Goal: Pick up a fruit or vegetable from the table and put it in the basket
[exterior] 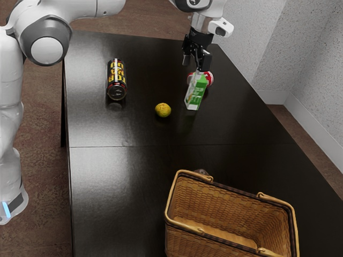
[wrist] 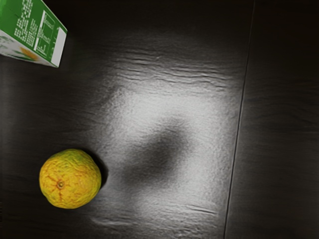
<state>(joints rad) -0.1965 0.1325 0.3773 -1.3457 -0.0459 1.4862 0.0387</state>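
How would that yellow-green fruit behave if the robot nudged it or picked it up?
The fruit would probably roll if pushed: it is nearly round and sits loose on the flat table. Its rind looks finely bumpy, so it may be less slippery than something smooth. It looks plump and undented, so I'd expect it to keep its shape under a gentle squeeze.

Glossy dark wood-look table (exterior: 134, 160), woven wicker basket (exterior: 225, 219), rough-skinned yellow fruit (exterior: 163, 110).

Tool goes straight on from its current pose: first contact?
Probably the tabletop: the wrist view puts the green carton and yellow fruit off to one side of the line from the tool. Depth is hard to judge.
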